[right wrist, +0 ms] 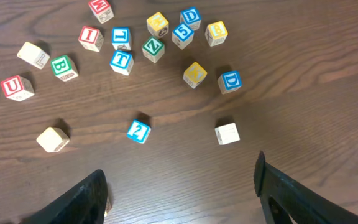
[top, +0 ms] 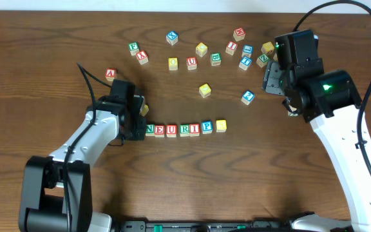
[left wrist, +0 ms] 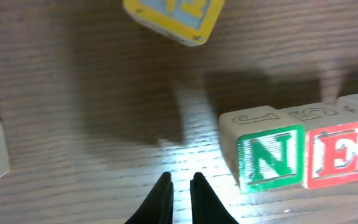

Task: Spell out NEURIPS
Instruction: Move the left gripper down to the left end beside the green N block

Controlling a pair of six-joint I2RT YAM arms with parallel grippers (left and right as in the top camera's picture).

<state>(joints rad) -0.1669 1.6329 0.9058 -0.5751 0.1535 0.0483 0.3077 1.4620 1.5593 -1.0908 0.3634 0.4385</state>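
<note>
Lining the dark wood-grain table (top: 172, 183), 7 cubes (top: 185, 128) sit beside the pressed-together left gripper (left wrist: 181, 180); right gripper (right wrist: 178, 177) spread

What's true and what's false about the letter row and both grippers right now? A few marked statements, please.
1. The row starts with the green N and ends with a yellow-faced cube. True.
2. The left gripper is clamped on the green N. False: it is shut on nothing, just beside the N.
3. The right gripper is open and empty. True.
4. The blue 2 cube is part of the row. False: it lies by itself, apart from the row.
</note>
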